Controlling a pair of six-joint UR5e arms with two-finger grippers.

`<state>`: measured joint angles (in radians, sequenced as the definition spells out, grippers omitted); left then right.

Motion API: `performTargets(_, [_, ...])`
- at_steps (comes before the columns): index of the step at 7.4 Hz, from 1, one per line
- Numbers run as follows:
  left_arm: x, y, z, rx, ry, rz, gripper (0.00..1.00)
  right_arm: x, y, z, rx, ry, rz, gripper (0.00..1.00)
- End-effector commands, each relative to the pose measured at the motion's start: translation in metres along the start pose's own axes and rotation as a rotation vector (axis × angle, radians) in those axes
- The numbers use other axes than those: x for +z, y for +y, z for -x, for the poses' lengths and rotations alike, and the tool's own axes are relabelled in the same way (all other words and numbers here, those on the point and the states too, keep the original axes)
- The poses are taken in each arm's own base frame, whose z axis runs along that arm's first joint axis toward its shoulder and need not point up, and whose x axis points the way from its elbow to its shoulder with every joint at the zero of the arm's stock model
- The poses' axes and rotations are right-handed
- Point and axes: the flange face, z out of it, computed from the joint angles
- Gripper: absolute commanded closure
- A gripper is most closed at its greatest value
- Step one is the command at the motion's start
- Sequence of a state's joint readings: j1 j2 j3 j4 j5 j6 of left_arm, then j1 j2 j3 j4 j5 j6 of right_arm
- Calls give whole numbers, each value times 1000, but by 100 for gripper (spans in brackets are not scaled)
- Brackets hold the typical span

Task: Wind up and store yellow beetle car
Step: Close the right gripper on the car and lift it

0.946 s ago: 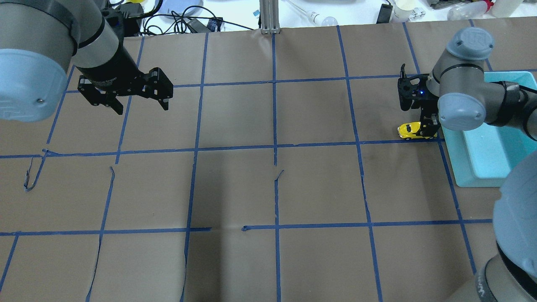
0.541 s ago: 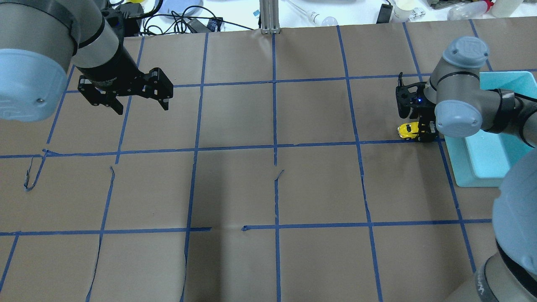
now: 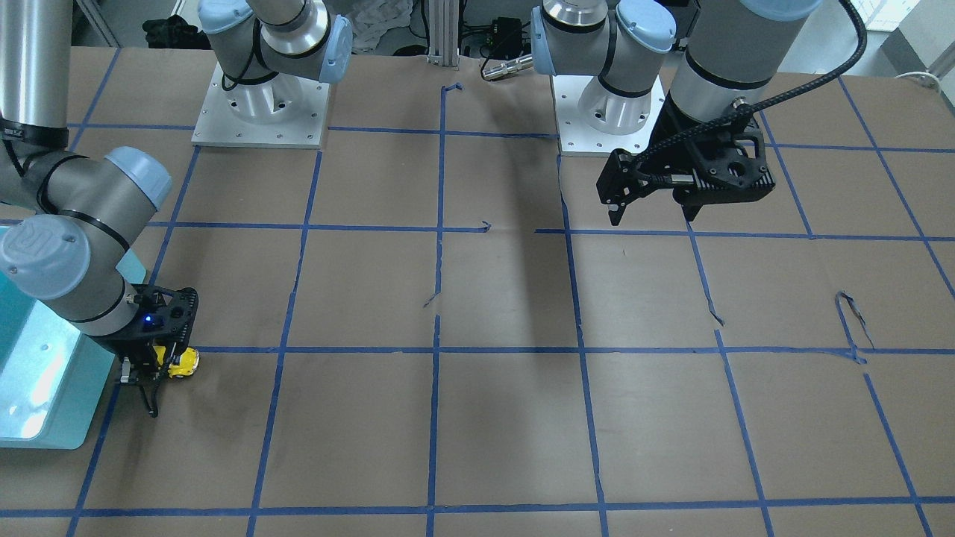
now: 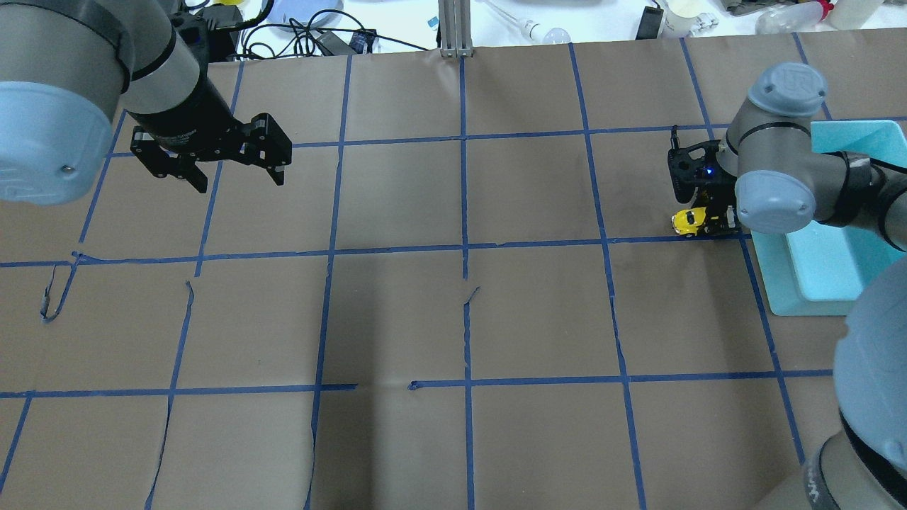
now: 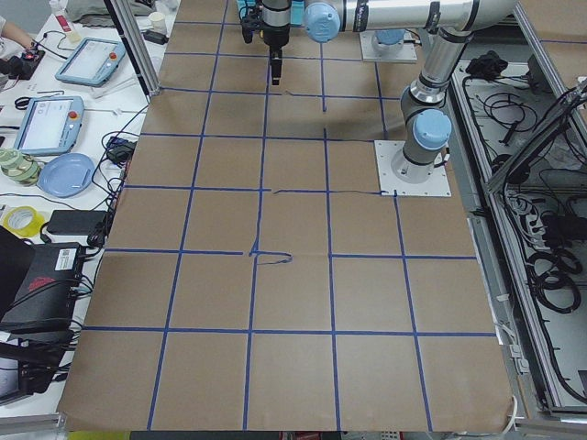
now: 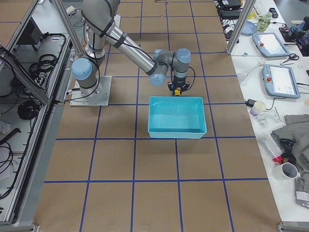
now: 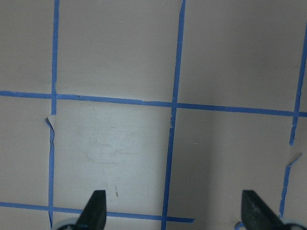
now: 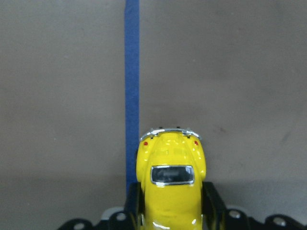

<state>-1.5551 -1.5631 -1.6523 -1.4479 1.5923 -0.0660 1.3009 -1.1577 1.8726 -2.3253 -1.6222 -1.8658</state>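
The yellow beetle car (image 4: 687,221) is clamped between the fingers of my right gripper (image 4: 711,224), low over the brown table beside a blue tape line. In the right wrist view the car (image 8: 171,184) points to the bottom of the picture, rear window up, with a finger on each side of my right gripper (image 8: 171,211). It also shows in the front-facing view (image 3: 184,364) under my right gripper (image 3: 155,365). I cannot tell if its wheels touch the table. My left gripper (image 4: 239,183) is open and empty, hanging above the far left of the table, also in the front-facing view (image 3: 651,218).
A teal bin (image 4: 815,287) stands right beside the car, toward the table's right edge; it also shows in the front-facing view (image 3: 45,418) and the exterior right view (image 6: 176,131). The brown paper carries a blue tape grid (image 4: 464,248). Clutter lies beyond the far edge.
My right wrist has shifted a little over the car, which stays at about the same spot and is more covered. The left arm has not moved.
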Motion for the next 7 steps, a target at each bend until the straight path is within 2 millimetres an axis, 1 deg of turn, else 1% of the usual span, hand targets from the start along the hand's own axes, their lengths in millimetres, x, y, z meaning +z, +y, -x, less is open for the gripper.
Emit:
performTargets(1, [0, 0, 1, -1, 0, -1, 0, -28, -8, -21, 1, 62, -24, 94])
performTargets(2, [0, 0, 1, -1, 0, -1, 0, -53, -13, -28, -3, 107, -19, 94])
performTargets(3, [0, -1, 1, -3, 0, -1, 0, -86, -18, -29, -12, 141, -8, 94])
performTargets(4, [0, -1, 1, -3, 0, -1, 0, -94, -15, -28, -10, 130, 5, 94])
performTargets(5, [0, -1, 1, 3, 0, -1, 0, -113, -4, -23, 1, 110, 33, 95])
performTargets(6, [-2, 0, 1, 5, 0, -5, 0, -132, 18, -15, 18, 92, 56, 100])
performTargets(7, [-3, -4, 1, 3, 4, -10, 0, -129, 70, -7, 16, 77, 63, 100])
